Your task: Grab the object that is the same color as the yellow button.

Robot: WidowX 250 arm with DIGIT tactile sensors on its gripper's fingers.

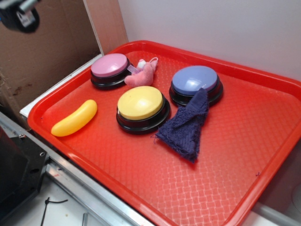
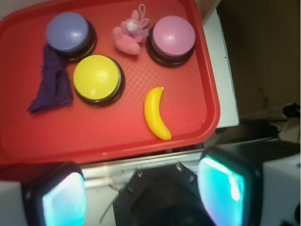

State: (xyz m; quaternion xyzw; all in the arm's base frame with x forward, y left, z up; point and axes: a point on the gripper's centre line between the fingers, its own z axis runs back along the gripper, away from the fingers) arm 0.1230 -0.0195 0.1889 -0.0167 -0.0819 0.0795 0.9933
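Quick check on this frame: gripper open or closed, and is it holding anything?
Gripper: open, fingers wide apart, holding nothing. It hangs over the tray's near edge, clear of the banana.

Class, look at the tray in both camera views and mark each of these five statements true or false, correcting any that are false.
1. The banana toy lies on the red tray, apart from the yellow button. True.
2. The gripper is shut on the banana toy. False: its fingers are spread and empty, off the tray.
3. The dark blue cloth drapes against the blue button. True.
4. The pink plush toy sits on top of the yellow button. False: it lies beside the pink button.
5. The tray holds four buttons. False: three.
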